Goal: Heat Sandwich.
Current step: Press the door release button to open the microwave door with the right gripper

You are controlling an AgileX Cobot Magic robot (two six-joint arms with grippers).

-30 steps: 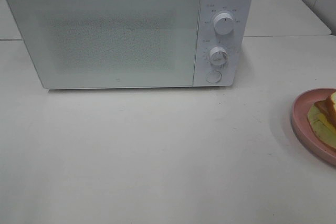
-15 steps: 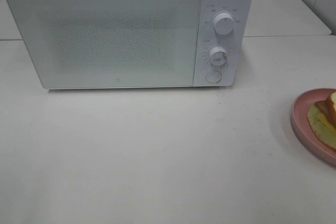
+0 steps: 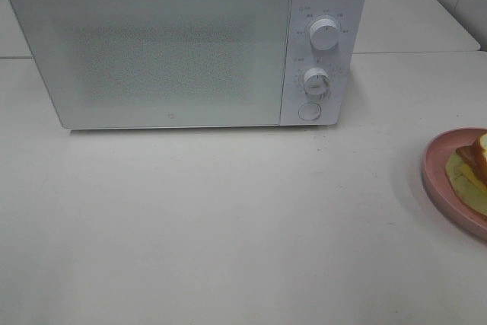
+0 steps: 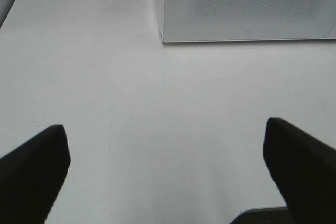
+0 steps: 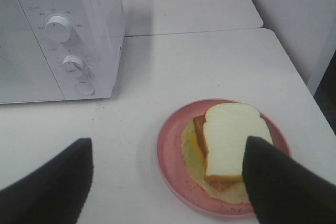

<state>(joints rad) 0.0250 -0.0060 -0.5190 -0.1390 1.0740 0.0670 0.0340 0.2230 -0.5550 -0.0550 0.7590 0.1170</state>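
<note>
Across the upper left and centre of the exterior high view sits one white microwave (image 3: 175, 47), door closed, on the pale worktop (image 3: 228, 226). Its control panel carries two round dials, the upper dial (image 3: 325, 34) and the lower dial (image 3: 316, 81), with one round button (image 3: 309, 111) beneath them. Tiny printed marks ring the dials but are too small to read, and a small mark low on the door is likewise illegible. At the right edge, partly cut off, one pink plate (image 3: 435, 176) holds the one sandwich (image 3: 478, 154), well apart from the microwave. Over bare worktop the left gripper (image 4: 165, 150) is spread wide, holding nothing. Above the plate the right gripper (image 5: 167, 161) is likewise spread and empty.
</note>
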